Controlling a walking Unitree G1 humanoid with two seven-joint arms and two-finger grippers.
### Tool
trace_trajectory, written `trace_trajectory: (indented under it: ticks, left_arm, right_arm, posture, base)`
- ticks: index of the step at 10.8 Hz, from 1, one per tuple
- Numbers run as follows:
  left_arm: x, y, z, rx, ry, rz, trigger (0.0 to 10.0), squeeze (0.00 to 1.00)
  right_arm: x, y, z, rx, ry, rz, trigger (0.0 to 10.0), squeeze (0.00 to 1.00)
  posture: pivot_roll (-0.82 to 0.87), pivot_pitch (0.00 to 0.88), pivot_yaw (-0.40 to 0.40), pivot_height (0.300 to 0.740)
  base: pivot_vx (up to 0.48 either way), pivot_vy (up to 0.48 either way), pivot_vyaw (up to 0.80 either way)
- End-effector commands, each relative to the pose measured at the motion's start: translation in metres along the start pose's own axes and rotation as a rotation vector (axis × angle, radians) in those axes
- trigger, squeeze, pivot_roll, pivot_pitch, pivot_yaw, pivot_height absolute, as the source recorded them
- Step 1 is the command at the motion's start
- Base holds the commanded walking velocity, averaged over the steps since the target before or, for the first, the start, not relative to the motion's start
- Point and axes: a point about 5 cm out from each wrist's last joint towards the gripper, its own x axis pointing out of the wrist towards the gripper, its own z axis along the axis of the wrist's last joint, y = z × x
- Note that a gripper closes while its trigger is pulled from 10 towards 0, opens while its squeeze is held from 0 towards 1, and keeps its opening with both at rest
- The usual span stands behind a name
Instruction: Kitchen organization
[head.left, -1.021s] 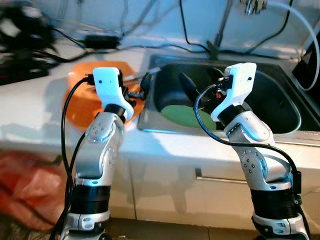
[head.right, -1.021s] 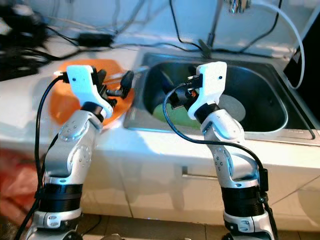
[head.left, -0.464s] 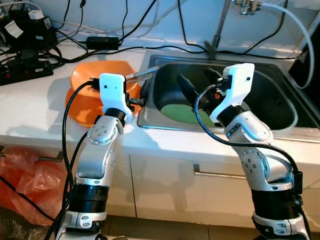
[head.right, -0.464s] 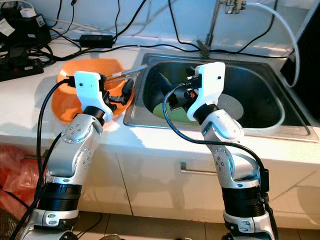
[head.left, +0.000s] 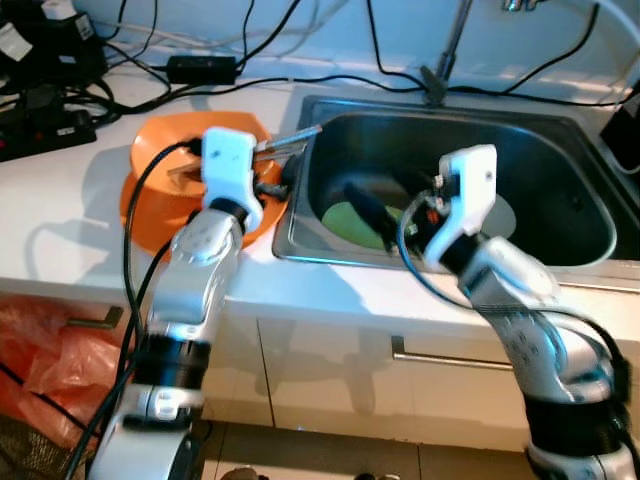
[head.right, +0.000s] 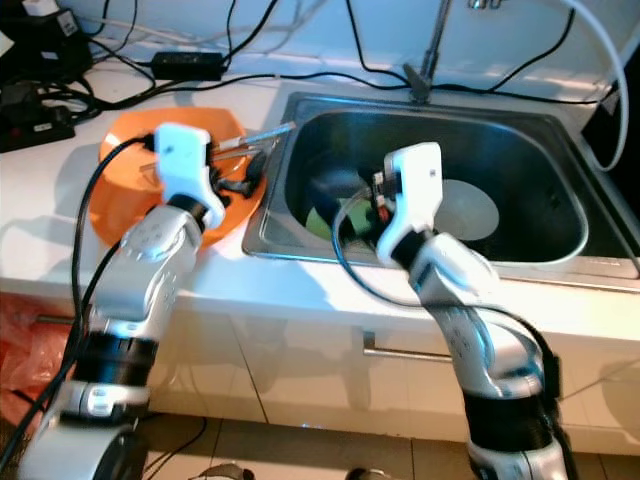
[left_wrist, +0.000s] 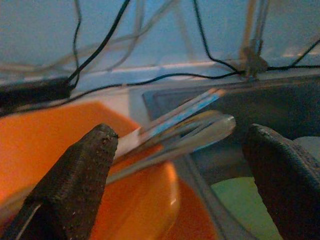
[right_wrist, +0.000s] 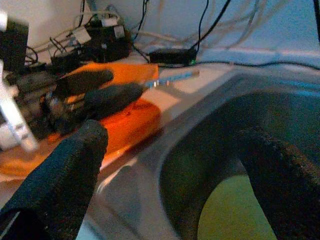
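Observation:
An orange bowl (head.left: 160, 195) stands on the white counter left of the steel sink (head.left: 560, 250). Metal utensils (head.left: 290, 143) lean out of the bowl over its rim toward the sink. My left gripper (head.left: 278, 180) hovers open at the bowl's sink-side edge, and in the left wrist view the utensils (left_wrist: 185, 125) lie beyond its spread fingers (left_wrist: 75, 185). My right gripper (head.left: 385, 210) is open and above the sink, well over a green disc (head.left: 350, 220). The right wrist view shows the green disc (right_wrist: 230, 215) between its fingers (right_wrist: 60, 185).
A pale round plate (head.left: 505, 212) lies in the sink to the right of the green disc. Black cables and a power brick (head.left: 200, 68) run along the back of the counter. The tap stem (head.left: 445, 60) rises behind the sink. An orange bag (head.left: 50, 350) hangs by the cabinet.
The head view has shifted slightly. My right gripper has dropped a little lower above the sink, nearer the green disc. My left gripper stays at the bowl's edge by the utensils.

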Motion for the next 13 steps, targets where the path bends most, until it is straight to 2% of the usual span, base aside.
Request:
trace_trajectory:
  ticks: [1, 4, 6, 8, 11, 13]
  left_arm:
    - [0.005, -0.008, 0.008, 0.052, -0.026, -0.062, 10.0, 0.0]
    - [0.004, -0.013, 0.015, 0.142, -0.036, -0.154, 10.0, 0.0]
    - [0.003, -0.005, 0.015, 0.222, -0.018, -0.167, 10.0, 0.0]
    - [0.006, 0.012, 0.007, 0.306, 0.028, -0.152, 10.0, 0.0]
    - [0.012, 0.015, 0.002, 0.347, 0.044, -0.175, 10.0, 0.0]
    - [0.017, 0.012, -0.002, 0.387, 0.047, -0.217, 10.0, 0.0]
  right_arm:
    - [-0.003, 0.002, 0.002, -0.001, 0.001, 0.004, 10.0, 0.0]
    - [-0.006, 0.003, 0.003, 0.001, 0.006, 0.004, 10.0, 0.0]
    - [-0.006, 0.002, 0.003, 0.001, 0.011, -0.001, 10.0, 0.0]
    - [-0.009, 0.007, 0.001, -0.001, 0.032, 0.04, 10.0, 0.0]
    - [-0.014, 0.014, -0.005, -0.031, 0.098, 0.105, 10.0, 0.0]
    - [-0.015, 0.014, -0.005, -0.036, 0.108, 0.11, 10.0, 0.0]
  posture:
    - [0.06, 0.101, -0.002, 0.74]
    - [0.06, 0.112, 0.005, 0.74]
    - [0.06, 0.116, 0.012, 0.74]
    - [0.06, 0.116, 0.019, 0.74]
    - [0.05, 0.112, 0.022, 0.74]
    - [0.05, 0.112, 0.022, 0.74]
  base:
    - [0.0, 0.0, 0.0]
    - [0.0, 0.0, 0.0]
    - [0.0, 0.0, 0.0]
    - [0.0, 0.0, 0.0]
    - [0.0, 0.0, 0.0]
    - [0.0, 0.0, 0.0]
